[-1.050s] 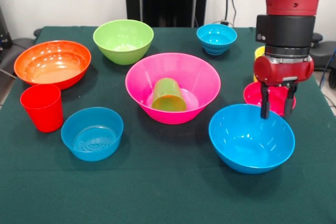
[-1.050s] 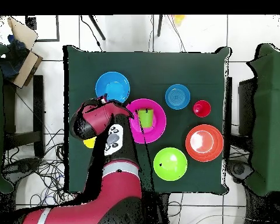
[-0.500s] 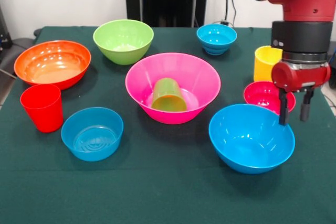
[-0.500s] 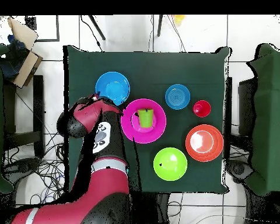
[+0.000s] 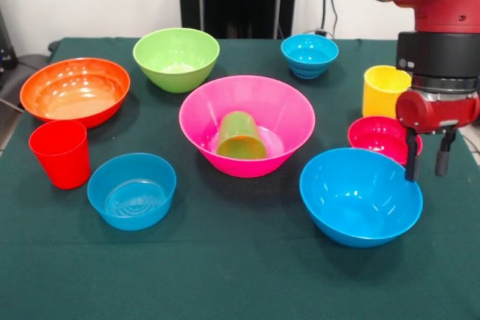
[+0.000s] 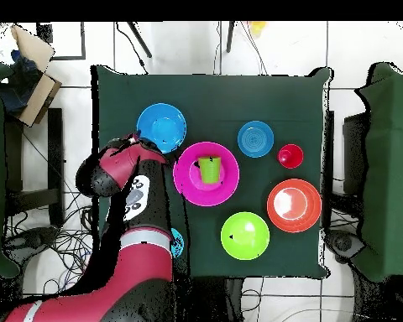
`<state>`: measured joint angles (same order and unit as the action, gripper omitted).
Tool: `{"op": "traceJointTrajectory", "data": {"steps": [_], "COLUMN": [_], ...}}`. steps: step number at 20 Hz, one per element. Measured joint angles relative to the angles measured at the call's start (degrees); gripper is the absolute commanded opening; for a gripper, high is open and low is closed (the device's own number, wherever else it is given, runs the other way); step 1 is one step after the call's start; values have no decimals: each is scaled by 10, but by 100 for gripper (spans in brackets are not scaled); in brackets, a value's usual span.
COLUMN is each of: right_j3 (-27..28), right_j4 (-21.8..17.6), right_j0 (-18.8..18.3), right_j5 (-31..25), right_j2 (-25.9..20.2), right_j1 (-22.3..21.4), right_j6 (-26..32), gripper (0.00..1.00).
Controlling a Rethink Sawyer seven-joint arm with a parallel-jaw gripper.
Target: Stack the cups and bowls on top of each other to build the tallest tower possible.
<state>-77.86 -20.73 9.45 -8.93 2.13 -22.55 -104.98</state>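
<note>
My gripper (image 5: 426, 165) hangs open and empty over the right rim of the large blue bowl (image 5: 360, 196), just in front of the small magenta-red bowl (image 5: 377, 136). Behind that bowl the yellow cup (image 5: 384, 89) stands upright. The big pink bowl (image 5: 289, 114) sits mid-table with the green cup (image 5: 240, 136) lying on its side inside it. In the overhead view the arm (image 6: 138, 201) hides the gripper beside the blue bowl (image 6: 161, 127) and pink bowl (image 6: 188, 180).
The lime green bowl (image 5: 176, 58), cyan bowl (image 5: 309, 55) and orange bowl (image 5: 75, 91) stand along the far and left sides. A red cup (image 5: 60, 154) and a small translucent blue bowl (image 5: 131, 190) stand at the near left.
In the front view the gripper has moved right, from over the blue bowl's inside to its right rim, and the yellow cup now shows. The bowls and cups stay put.
</note>
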Motion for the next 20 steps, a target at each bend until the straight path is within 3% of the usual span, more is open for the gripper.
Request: {"op": "traceJointTrajectory", "data": {"steps": [8,20], "right_j3": [0,12], "right_j4": [74,124], "right_j0": [2,38], "right_j5": [0,0], "right_j2": [51,129], "right_j1": [3,56], "right_j6": [-29,-74], "gripper": [100,100]}}
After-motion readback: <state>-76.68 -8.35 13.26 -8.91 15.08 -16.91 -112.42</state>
